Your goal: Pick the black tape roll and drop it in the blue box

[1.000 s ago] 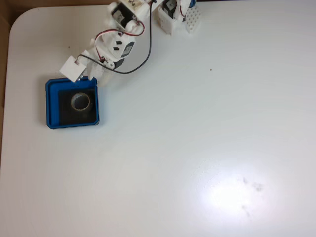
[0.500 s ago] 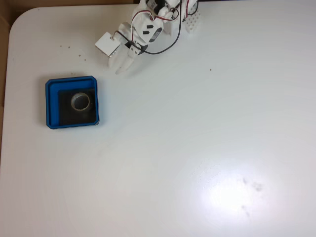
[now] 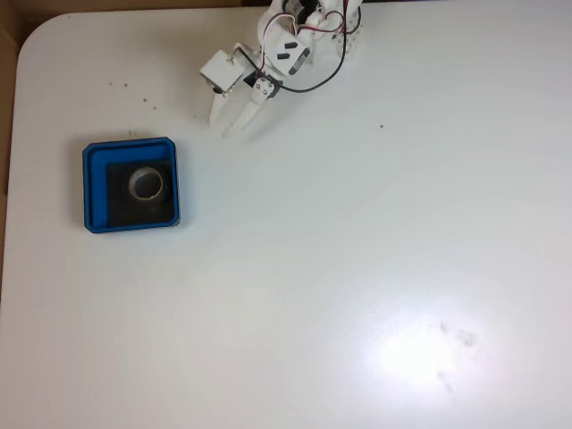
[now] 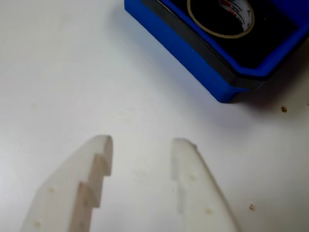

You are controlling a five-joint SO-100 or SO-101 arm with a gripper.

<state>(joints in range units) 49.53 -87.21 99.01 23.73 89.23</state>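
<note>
Inside blue box [image 4: 193, 53], black tape roll [image 4: 219, 30].

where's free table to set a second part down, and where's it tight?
Free: the whole white table right of and below the blue box in the fixed view, bare except small specks. Also a strip between the box and the open gripper. Tight: inside the box, where the black tape roll lies, and the top edge around the arm base.

Pincer [image 3: 229, 126] empty, fingers apart
</note>
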